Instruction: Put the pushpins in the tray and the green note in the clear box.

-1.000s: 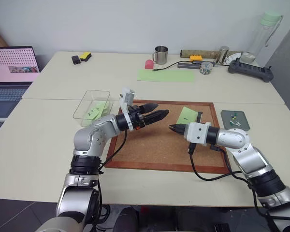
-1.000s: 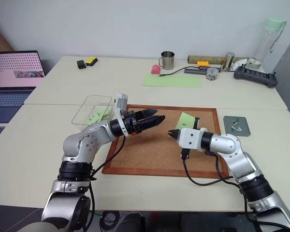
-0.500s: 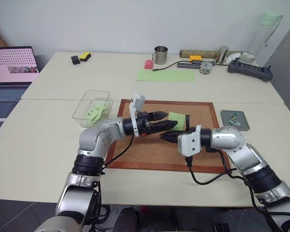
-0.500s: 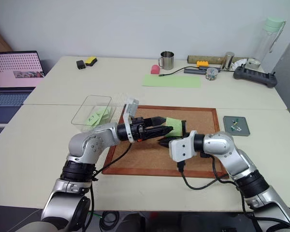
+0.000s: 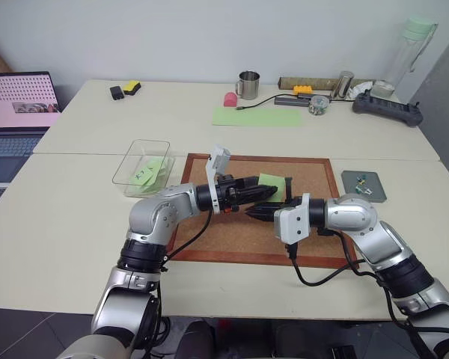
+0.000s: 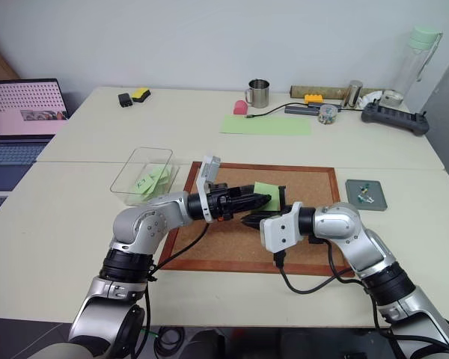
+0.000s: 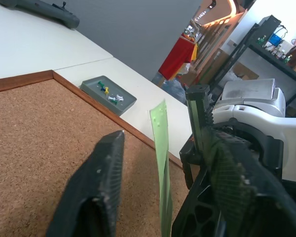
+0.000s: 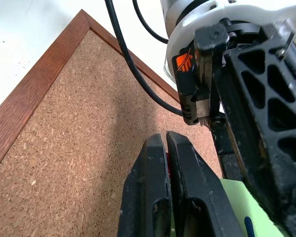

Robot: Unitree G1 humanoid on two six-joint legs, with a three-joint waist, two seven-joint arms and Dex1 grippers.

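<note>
Two grippers meeting over corkboard (image 5: 232, 224). Right gripper (image 5: 256, 212), fingers pressed together, pinching green note (image 7: 161, 148) upright, edge-on. Left gripper (image 7: 163, 187) standing half open, note lying between its fingers, nearest for handover. Clear box (image 5: 138, 158) waiting on left.

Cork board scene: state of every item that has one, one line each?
green note: lifted off the cork board, pinched by right gripper
left gripper: fingers either side of the note, not yet touching
tray: holds pushpins
clear box: open, holds a green note
laptop: on
</note>
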